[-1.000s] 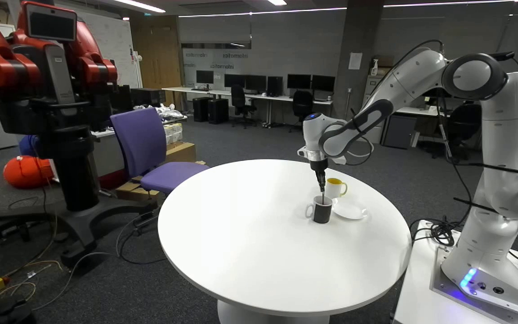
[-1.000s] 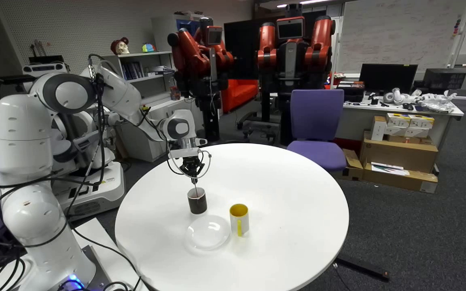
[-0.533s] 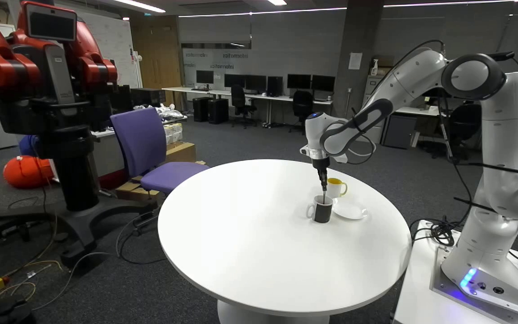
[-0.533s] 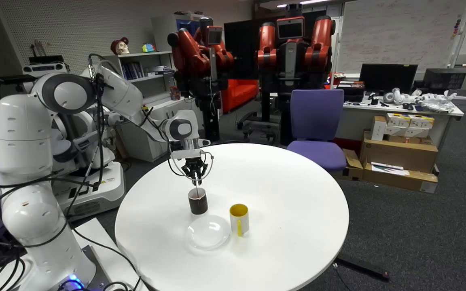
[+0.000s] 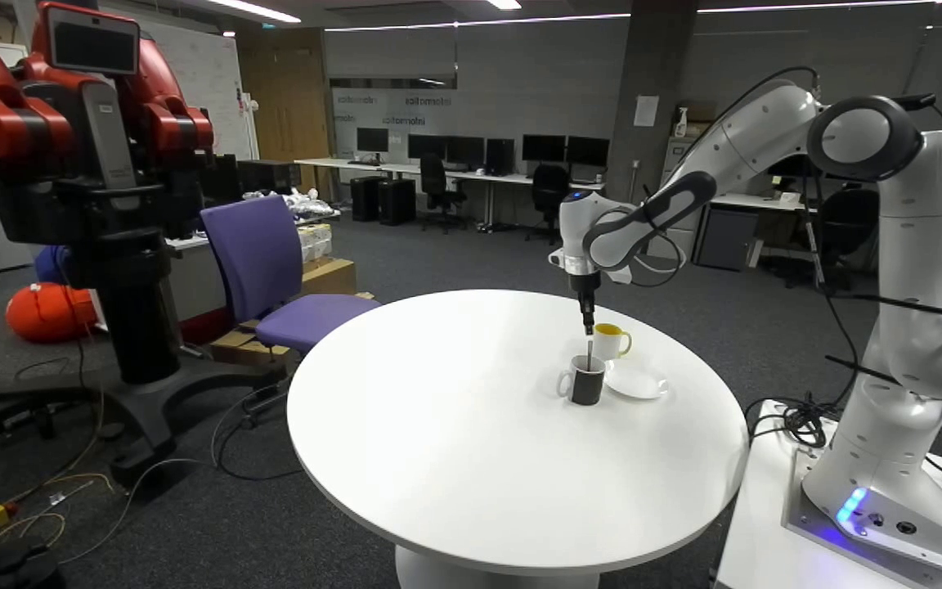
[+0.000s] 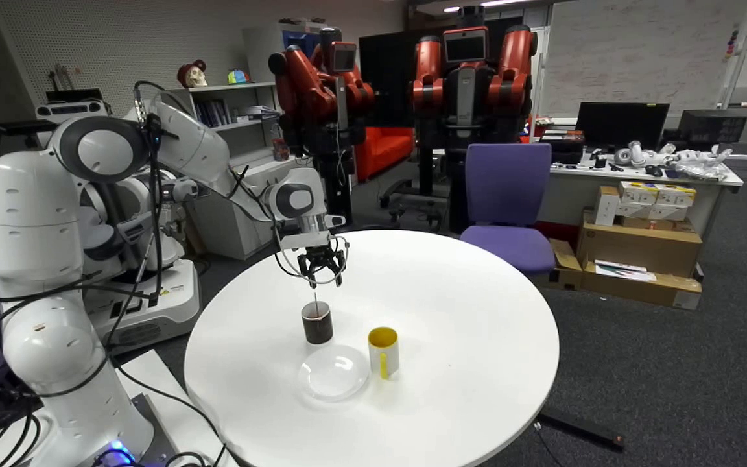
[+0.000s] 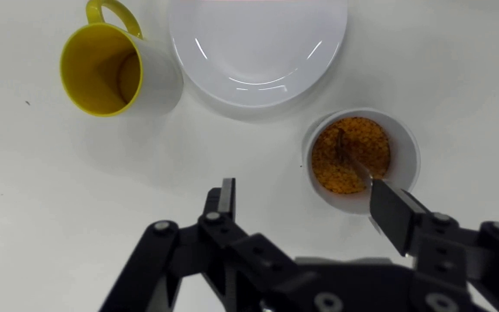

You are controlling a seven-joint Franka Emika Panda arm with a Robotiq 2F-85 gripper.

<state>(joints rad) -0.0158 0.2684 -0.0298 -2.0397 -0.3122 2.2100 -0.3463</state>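
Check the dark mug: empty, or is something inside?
Not empty: the dark mug holds orange, grainy contents and a thin utensil, as the wrist view shows. How deep the contents go, I cannot tell.

In the wrist view, bare counter [image 7: 37,195] gives passage at lower left. A yellow-lined mug [image 7: 154,78] blocks upper left, a plate [image 7: 256,47] top centre; right of centre, a utensil [image 7: 361,170] rising from the dark mug [image 7: 405,151] crowds one finger of the claw [image 7: 305,203].
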